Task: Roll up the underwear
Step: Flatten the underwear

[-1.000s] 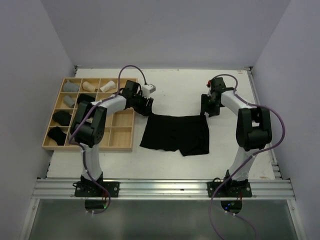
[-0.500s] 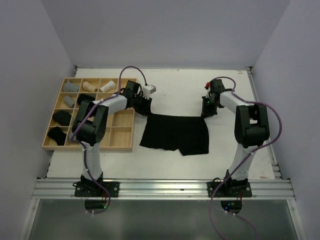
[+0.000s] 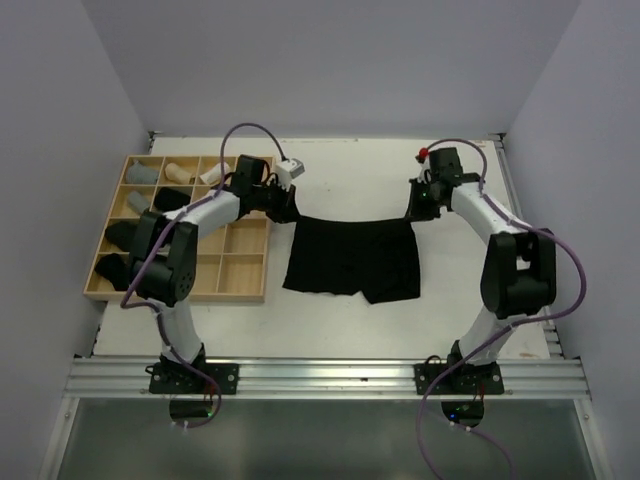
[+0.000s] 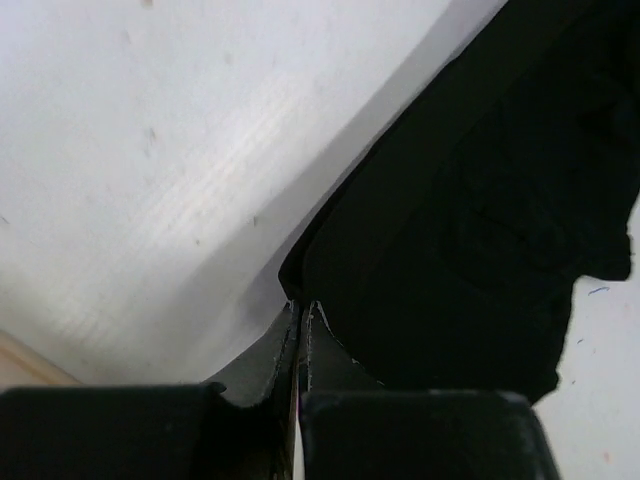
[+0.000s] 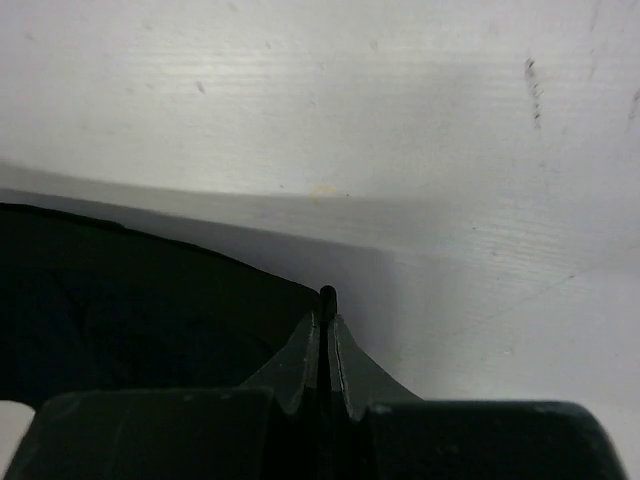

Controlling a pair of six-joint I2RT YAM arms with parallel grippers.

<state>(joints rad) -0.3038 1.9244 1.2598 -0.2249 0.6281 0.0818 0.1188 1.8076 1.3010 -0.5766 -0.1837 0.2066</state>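
On the table's middle, black underwear: lying spread out between the two arms on the white table, with the far edge drawn into an almost straight line and the near edge resting loose.
At the far-left corner, left gripper: pressing shut on the cloth corner, pinching only a thin bit of fabric right at the fingertips, seen close up from the left wrist.
At the far-right corner, right gripper: pinching the opposite far corner the same way, closing tight on just the very edge of the black fabric.
Reason for the two-corner hold: probably keeping the far edge taut and level, smoothing the garment into a flat, even shape before any folding or rolling; gripping at the very tips and leaving the rest free to drape.
Height of the held edge: looking slightly raised, judging by the soft shadow beside the cloth in both wrist views; not possible to tell how far.
Along the left side, wooden tray: holding rolls in grey, beige, white and black in its far and left cells, and showing bare wood in the cells nearer the garment, likely waiting for this piece.
Stage of the job: seemingly early for this piece, being straightened and not yet rolled.
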